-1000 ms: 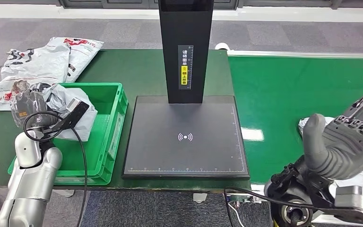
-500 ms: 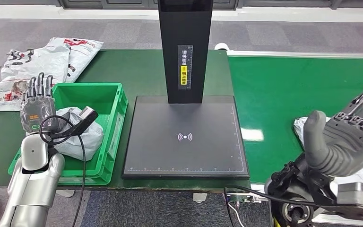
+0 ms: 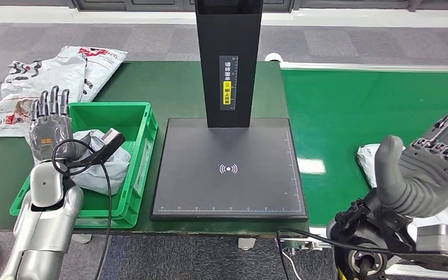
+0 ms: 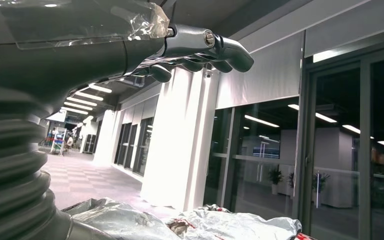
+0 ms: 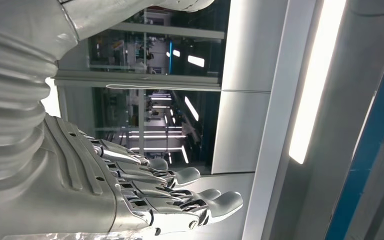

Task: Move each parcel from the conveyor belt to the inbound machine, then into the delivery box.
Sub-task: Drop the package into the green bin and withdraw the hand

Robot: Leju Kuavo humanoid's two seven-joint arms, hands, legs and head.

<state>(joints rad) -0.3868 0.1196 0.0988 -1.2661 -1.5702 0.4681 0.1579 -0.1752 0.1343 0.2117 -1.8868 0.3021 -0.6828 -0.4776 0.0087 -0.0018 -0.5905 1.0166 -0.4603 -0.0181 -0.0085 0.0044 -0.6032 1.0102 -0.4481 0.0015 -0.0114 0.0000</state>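
1. Left hand point(image 3: 49, 123) raised above the left rim of the green delivery box point(image 3: 133, 166), fingers straight and spread, empty.
2. Grey parcel point(image 3: 101, 168) lies inside the box.
3. Right hand point(image 3: 431, 169) wide, empty, over the conveyor belt point(image 3: 350, 111); white parcel point(image 3: 368, 160) under it at the belt's near edge.
4. Inbound machine point(image 3: 228, 169) plate bare.

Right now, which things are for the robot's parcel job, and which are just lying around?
For the job:
belt
white parcel on the belt
scanner plate
green box
grey parcel in the box
left robot hand, right robot hand

Just lying around:
bags behind the box
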